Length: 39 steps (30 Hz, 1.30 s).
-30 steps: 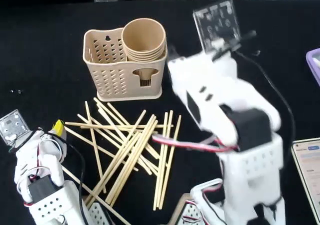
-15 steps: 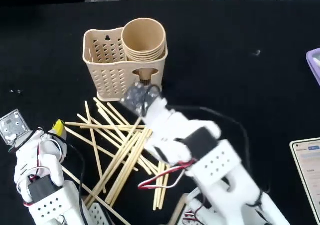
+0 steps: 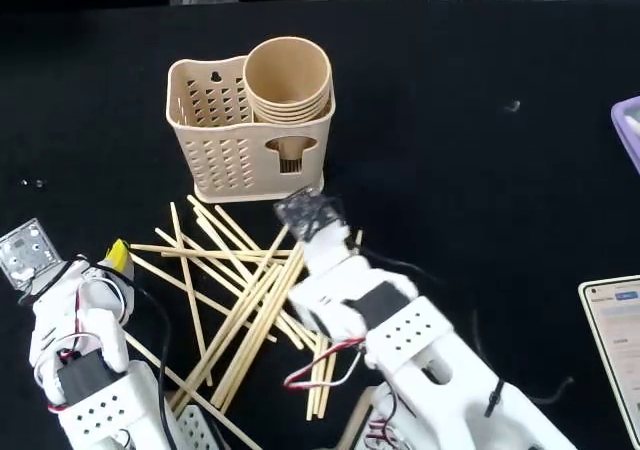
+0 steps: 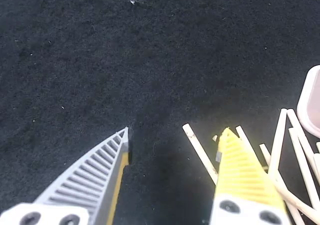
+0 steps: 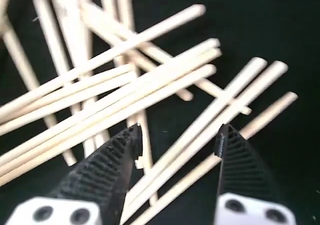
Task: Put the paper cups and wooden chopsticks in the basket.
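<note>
slender wooden chopsticks (image 3: pixel 240 290), perforated basket (image 3: pixel 232 150)

Pale wooden chopsticks (image 3: pixel 265 288) look bare and matt; the basket (image 3: pixel 225 160) is smooth beige plastic, the paper cups (image 3: pixel 287 70) matt, the tabletop (image 3: pixel 480 180) black, felt-like cloth.

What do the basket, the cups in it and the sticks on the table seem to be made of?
Basket: likely moulded plastic, beige, matte, with regular slots. Cups: probably paper, tan, thin stacked rims. Chopsticks: apparently bare wood, pale, matte, blunt ends.
</note>
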Motion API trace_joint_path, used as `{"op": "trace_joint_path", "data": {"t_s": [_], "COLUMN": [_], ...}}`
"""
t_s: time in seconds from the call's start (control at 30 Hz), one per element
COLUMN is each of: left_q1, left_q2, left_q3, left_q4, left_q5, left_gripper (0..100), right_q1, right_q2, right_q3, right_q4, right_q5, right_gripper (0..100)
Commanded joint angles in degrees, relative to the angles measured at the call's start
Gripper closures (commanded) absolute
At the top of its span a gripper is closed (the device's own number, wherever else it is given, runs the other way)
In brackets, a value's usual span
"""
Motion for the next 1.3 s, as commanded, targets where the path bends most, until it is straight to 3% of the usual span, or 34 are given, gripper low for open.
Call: {"op": "trace_joint_path", "data": {"t_s": [0.0, 0.23, 0.93, 1.27], "left_q1": [0.48, 0.48, 0.48, 0.48], "left_q2": [-0.26, -0.26, -0.26, -0.26], "left_q3": [-0.57, -0.57, -0.57, -0.57], "left_q4": [0.09, -0.09, -0.09, -0.09], "left_q5": [-0.09, 0.00, 0.00, 0.00], "left_gripper": [72, 72, 72, 72], "right_q1": [4.48, 4.31, 4.22, -0.44], "right_q2": [0.92, 0.92, 0.92, 1.01], "right_q3": [1.01, 3.12, 4.18, 4.18], "right_q4": [-1.49, -7.12, -7.21, -7.03], "right_q5": [-0.70, -0.88, -0.79, -0.88], "right_gripper": [75.1, 75.4, 75.6, 75.6]}}
